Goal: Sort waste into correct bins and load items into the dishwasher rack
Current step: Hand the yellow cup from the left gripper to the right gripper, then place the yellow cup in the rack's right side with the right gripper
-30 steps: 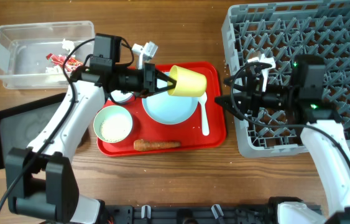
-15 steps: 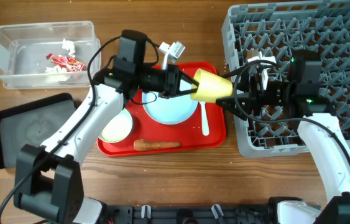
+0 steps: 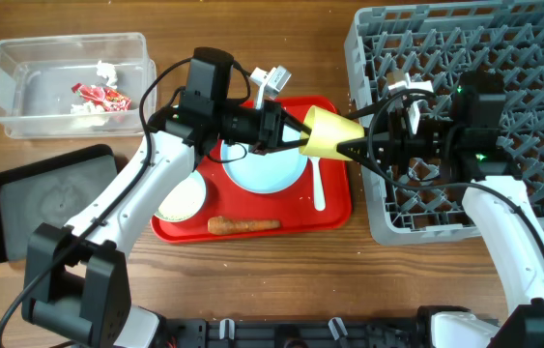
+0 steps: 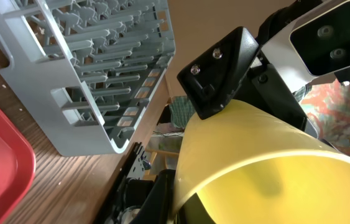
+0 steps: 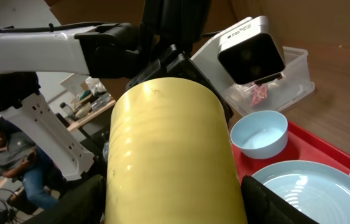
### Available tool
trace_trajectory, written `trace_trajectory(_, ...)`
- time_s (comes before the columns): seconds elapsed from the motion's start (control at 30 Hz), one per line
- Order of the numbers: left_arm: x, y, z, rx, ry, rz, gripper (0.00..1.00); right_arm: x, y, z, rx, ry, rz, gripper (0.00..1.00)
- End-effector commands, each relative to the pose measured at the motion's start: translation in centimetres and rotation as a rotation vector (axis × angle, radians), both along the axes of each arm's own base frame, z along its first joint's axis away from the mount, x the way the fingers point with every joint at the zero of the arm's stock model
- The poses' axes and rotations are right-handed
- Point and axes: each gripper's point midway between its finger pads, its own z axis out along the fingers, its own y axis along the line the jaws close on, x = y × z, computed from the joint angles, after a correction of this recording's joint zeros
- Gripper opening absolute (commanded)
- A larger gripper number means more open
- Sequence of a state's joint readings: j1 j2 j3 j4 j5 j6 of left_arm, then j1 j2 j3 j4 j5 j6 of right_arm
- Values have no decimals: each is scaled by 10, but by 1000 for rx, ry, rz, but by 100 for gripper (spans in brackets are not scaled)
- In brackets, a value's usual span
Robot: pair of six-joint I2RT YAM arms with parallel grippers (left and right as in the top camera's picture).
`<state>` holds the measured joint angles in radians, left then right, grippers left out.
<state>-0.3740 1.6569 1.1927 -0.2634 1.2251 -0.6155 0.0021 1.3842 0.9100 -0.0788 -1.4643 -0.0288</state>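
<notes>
The yellow cup [image 3: 331,132] hangs on its side above the right edge of the red tray [image 3: 334,208], just left of the grey dishwasher rack [image 3: 542,58]. My left gripper [image 3: 300,135] is shut on its rim, with one finger inside the cup [image 4: 255,155]. From the rack side, my right gripper [image 3: 351,145] meets it. In the right wrist view its fingers [image 5: 81,199] stand at both flanks of the cup [image 5: 171,155]. The pale-blue plate [image 3: 267,169] and pale-green bowl [image 3: 183,198] lie on the red tray. The white-blue bowl [image 5: 258,134] shows beyond the plate [image 5: 311,193].
An orange carrot piece [image 3: 243,225] and a white spoon [image 3: 318,184] lie on the red tray. The clear tub [image 3: 20,87] at the far left holds a red wrapper [image 3: 102,95] and paper scraps. The black tray [image 3: 49,198] sits at the left front.
My left arm carried the yellow cup rightward from above the plate to the rack's edge. My right gripper closed partway from wide open around the cup's sides.
</notes>
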Motion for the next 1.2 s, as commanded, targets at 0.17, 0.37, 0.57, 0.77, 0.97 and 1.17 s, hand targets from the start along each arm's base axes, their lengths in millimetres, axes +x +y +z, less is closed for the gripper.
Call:
trace_trajectory(0.17,9,-5,11,-28,-36,11,4,-8,9,6,21,22,58,75)
trace_trajectory(0.37,10,-5,11,-29,-38,12,4,-7,9,6,20,23,55,63)
trace_trajectory(0.57,10,-5,11,-29,-39,12,6,-7,9,6,19,24,55,53)
trace_trajectory(0.77,26,14,2,11,-33,88,47,24,3,-13,-72,128,-140,43)
trace_trajectory(0.97,70,100,-55,389,-97,406,58,63,-23,-39,-218,165,-432,34)
trace_trajectory(1.17,72,213,-63,781,-113,717,59,73,-103,-45,-541,272,-823,24)
